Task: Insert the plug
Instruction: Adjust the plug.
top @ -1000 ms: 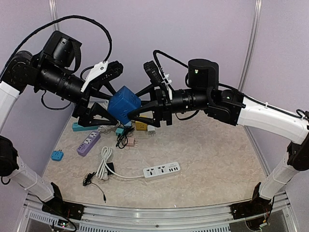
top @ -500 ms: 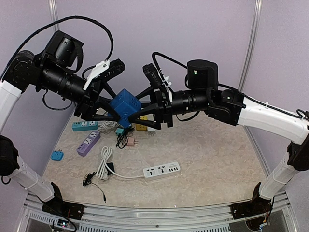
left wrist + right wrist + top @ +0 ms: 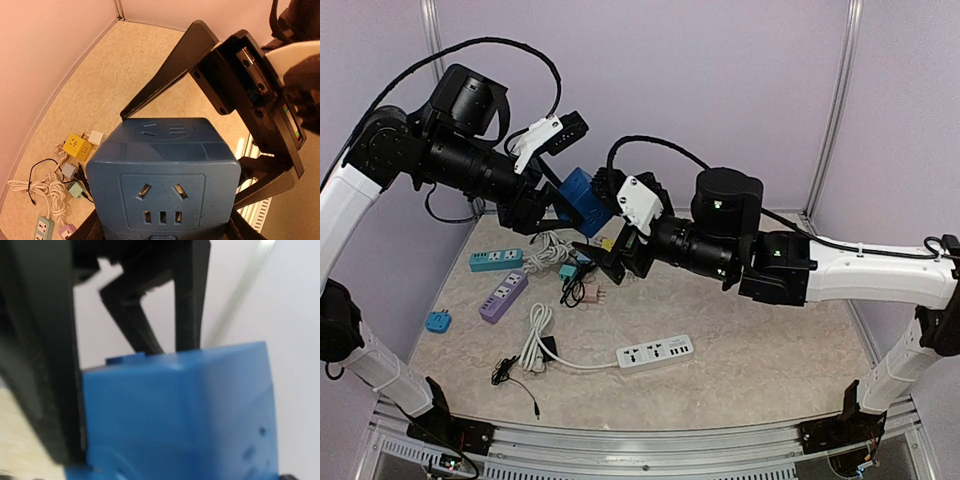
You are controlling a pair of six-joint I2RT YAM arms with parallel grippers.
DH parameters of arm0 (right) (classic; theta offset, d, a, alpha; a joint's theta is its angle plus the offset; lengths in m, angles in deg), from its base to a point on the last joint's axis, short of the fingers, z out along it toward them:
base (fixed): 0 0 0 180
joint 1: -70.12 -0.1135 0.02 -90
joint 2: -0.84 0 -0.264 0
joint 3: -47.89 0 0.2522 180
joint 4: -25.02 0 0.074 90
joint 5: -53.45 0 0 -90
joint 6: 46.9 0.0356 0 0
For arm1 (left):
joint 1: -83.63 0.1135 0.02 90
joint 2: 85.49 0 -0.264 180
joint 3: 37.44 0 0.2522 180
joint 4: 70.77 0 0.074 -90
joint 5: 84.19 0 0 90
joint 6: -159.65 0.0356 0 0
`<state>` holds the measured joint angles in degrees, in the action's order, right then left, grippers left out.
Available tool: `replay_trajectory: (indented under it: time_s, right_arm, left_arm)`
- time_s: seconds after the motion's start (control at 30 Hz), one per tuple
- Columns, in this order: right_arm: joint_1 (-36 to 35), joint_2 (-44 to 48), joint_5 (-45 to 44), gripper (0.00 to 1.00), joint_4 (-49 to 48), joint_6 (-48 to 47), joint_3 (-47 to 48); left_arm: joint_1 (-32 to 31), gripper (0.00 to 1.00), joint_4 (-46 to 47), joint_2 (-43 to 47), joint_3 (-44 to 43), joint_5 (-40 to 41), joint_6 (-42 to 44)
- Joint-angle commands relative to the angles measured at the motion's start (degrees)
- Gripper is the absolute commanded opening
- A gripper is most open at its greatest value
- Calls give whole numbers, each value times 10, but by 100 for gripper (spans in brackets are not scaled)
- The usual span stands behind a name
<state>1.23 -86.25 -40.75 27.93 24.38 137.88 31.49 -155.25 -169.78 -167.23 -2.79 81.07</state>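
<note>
Left gripper (image 3: 560, 200) is clamped on the blue plastic socket cube (image 3: 162, 175), jaws pressed to two opposite flat sides, cube carried high in the air. Its socket face points back at the wrist, uncovered. Right gripper (image 3: 600, 222) is spread wide just beside and below that cube, holding nothing; whether a finger brushes it, the blurred wrist view won't tell. My read: hard, smooth shell, light and stiff, not fragile but liable to slip or twist under a push, so flat opposite faces are the hold. No plug in either gripper. The loose adapters, a small yellow cube (image 3: 76, 146) among them, lie on the tabletop (image 3: 770, 340) well beneath.
</note>
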Motion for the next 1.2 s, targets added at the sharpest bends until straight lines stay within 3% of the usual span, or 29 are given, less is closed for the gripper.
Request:
replay_trajectory:
  time_s: [0.0,0.1,0.17,0.2,0.33,0.53,0.6,0.63,0.7,0.73,0.77,0.97,1.07,1.17]
  right_arm:
    - [-33,-47,-129,100,-39,-99,51]
    - [-33,-58,-157,91,-39,-94,68]
    - [-34,-55,-169,80,-60,-86,63]
    - [-35,-52,-174,70,-77,-83,56]
    - [-42,-45,-176,51,-131,-88,35]
    - [-51,-53,-191,0,-132,-86,47]
    - [-52,-50,-191,0,-128,-73,49]
    - [-51,-48,-190,0,-119,-64,52]
    - [-49,-45,-175,0,-93,-48,59]
    - [-47,-44,-164,0,-78,-40,63]
    - [-46,-42,-150,0,-62,-27,67]
    - [-15,-3,-21,0,-7,55,58]
    - [22,32,127,0,2,111,38]
    - [45,59,281,0,-30,153,18]
  left_arm:
    - [5,0,44,-10,3,37,-28]
    - [7,0,43,-7,5,39,-29]
    - [8,0,42,-5,9,39,-29]
    - [7,0,42,-5,11,41,-29]
    - [11,0,43,-7,11,42,-34]
    - [12,0,41,-7,16,35,-32]
    - [12,0,40,-6,15,29,-27]
    - [13,9,39,-5,14,23,-20]
    - [14,63,37,-3,6,2,-3]
    - [14,85,33,-2,-2,-11,10]
    - [15,96,30,-1,-12,-20,24]
    - [58,99,-15,15,-62,-122,131]
    - [82,99,-106,32,-81,-215,247]
    - [76,99,-139,52,-74,-236,319]
